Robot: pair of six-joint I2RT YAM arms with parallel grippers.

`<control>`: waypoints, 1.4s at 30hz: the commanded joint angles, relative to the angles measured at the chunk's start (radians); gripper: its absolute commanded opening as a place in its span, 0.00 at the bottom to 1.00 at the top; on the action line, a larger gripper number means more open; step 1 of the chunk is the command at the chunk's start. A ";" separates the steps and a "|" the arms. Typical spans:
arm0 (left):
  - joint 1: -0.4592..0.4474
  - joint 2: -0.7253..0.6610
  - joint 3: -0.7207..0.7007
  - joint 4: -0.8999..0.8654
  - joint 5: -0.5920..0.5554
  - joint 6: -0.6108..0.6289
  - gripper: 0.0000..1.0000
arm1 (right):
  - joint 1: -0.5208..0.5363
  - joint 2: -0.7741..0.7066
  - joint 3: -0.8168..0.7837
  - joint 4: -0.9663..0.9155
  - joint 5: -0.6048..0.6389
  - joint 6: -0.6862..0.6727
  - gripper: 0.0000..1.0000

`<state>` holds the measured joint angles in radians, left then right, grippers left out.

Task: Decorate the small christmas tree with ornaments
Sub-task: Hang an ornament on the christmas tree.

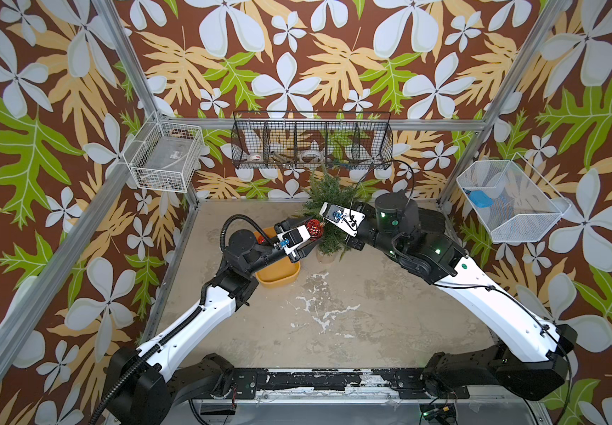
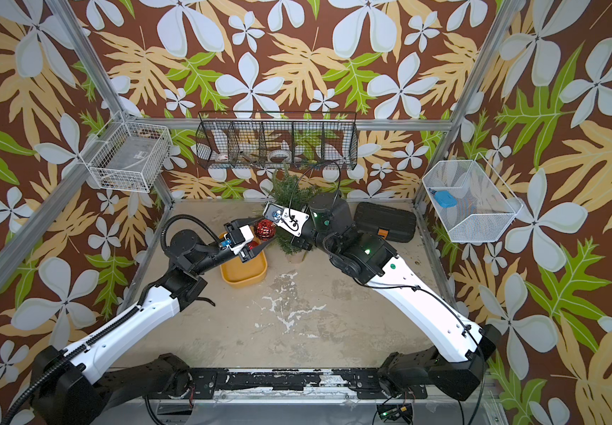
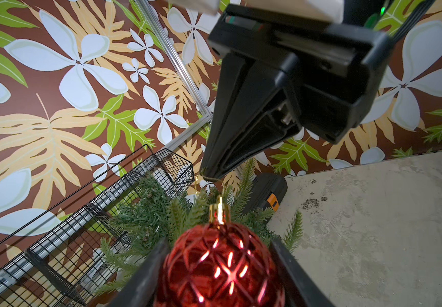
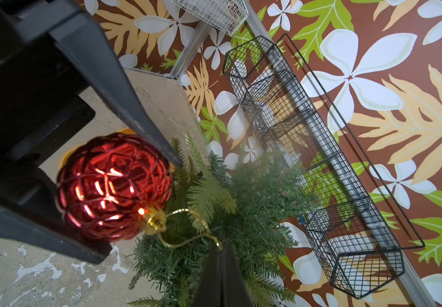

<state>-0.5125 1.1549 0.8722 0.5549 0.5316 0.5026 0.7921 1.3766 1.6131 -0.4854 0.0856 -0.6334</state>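
Note:
My left gripper (image 1: 315,232) is shut on a shiny red lattice ornament (image 1: 313,227) with a gold cap, holding it by its sides in front of the small christmas tree (image 1: 328,191). In the left wrist view the ornament (image 3: 220,265) fills the space between the black fingers (image 3: 150,268). My right gripper (image 4: 221,247) is shut, pinching the ornament's gold string (image 4: 188,240) just above the tree's branches (image 4: 246,196). In both top views the right gripper (image 2: 277,220) meets the ornament (image 2: 264,229) from the right. Another red ornament (image 2: 253,244) shows partly in the tray beneath.
A yellow tray (image 1: 278,276) sits under the left arm, left of the tree's pale base (image 1: 326,256). A black case (image 2: 385,220) lies at the back right. A black wire basket (image 1: 312,141) hangs on the back wall above the tree, and white baskets (image 1: 164,156) hang on the side walls.

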 commanded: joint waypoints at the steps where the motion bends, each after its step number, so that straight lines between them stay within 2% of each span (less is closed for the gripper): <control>1: -0.001 0.003 0.013 0.016 0.006 0.005 0.19 | 0.000 0.002 -0.002 0.022 0.033 -0.001 0.00; 42: -0.002 0.081 0.032 0.042 -0.084 0.004 0.19 | -0.002 0.107 0.061 0.025 0.111 -0.030 0.00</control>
<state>-0.5129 1.2350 0.8967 0.5808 0.4599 0.5022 0.7914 1.4815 1.6760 -0.4759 0.1822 -0.6594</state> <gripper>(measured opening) 0.580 0.063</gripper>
